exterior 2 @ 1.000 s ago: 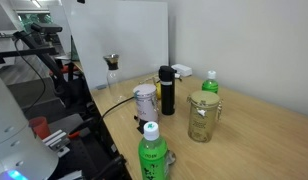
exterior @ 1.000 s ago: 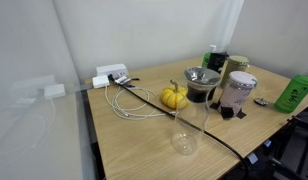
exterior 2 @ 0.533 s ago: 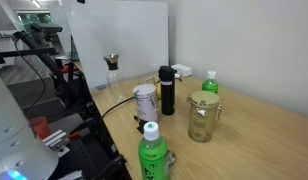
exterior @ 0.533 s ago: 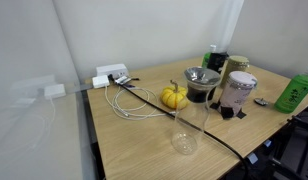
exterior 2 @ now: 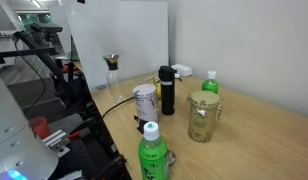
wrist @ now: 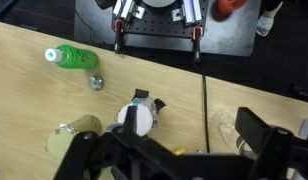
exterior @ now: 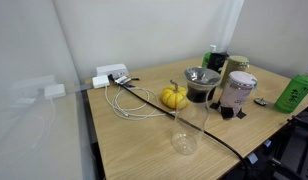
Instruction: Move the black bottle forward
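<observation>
The black bottle (exterior 2: pixel 166 91) stands upright in the cluster of containers, close behind the white cup (exterior 2: pixel 144 101). In an exterior view only its dark top (exterior: pixel 217 62) shows behind the tall clear glass carafe. The arm appears in only one exterior view. In the wrist view my gripper (wrist: pixel 166 150) is open and empty, high above the table, with its dark fingers far apart. The black bottle is hidden there under the gripper body.
Around the bottle stand a jar with a green lid (exterior 2: pixel 202 117), two green bottles (exterior 2: pixel 151 155) (exterior 2: pixel 210 83), a clear glass (exterior: pixel 184 130) carafe and a yellow pumpkin (exterior: pixel 174 97). White cables and a power strip (exterior: pixel 111 76) lie at the table's far corner. A black cable (wrist: pixel 204 90) crosses the table.
</observation>
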